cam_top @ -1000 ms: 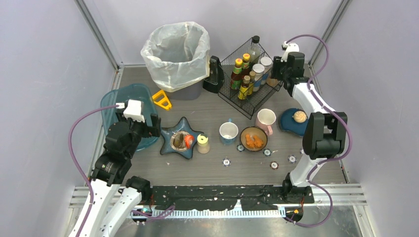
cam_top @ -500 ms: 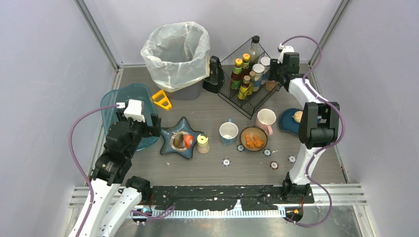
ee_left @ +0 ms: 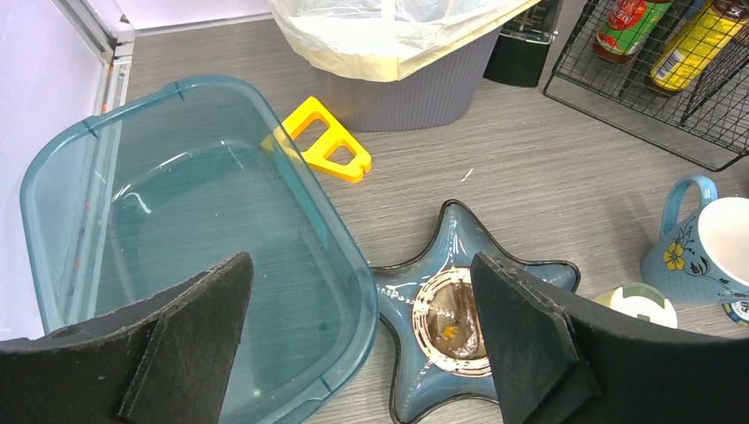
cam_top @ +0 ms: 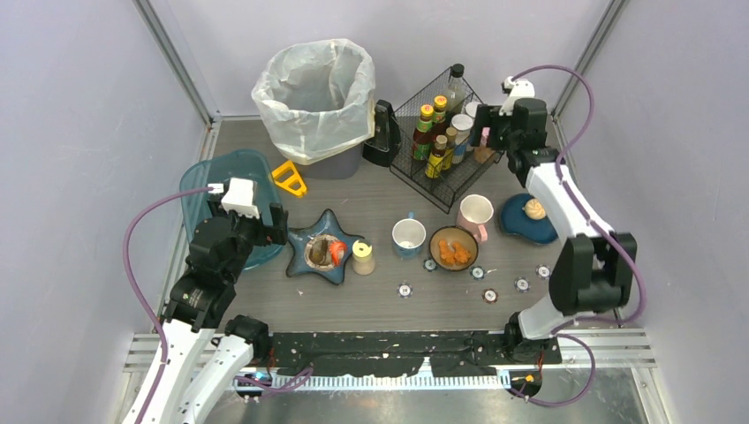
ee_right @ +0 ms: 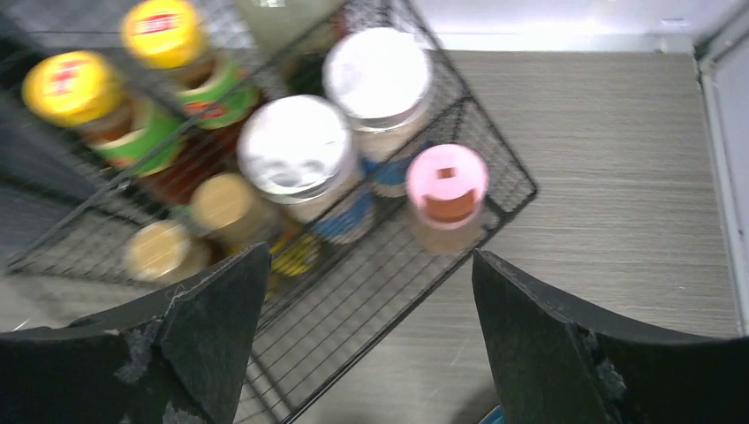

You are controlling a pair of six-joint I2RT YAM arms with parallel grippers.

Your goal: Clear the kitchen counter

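No writing can be read for certain. The two yellow bottle caps point(ee_right: 69, 84) each carry a red printed mark, blurred past reading. One bottle's red label point(ee_left: 629, 12) shows white lettering too small to make out. Small round discs point(cam_top: 404, 289) on the tabletop point(cam_top: 353, 302) bear dark central figures, illegible.

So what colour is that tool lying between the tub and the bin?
The tool is bright yellow, clearest in the left wrist view.
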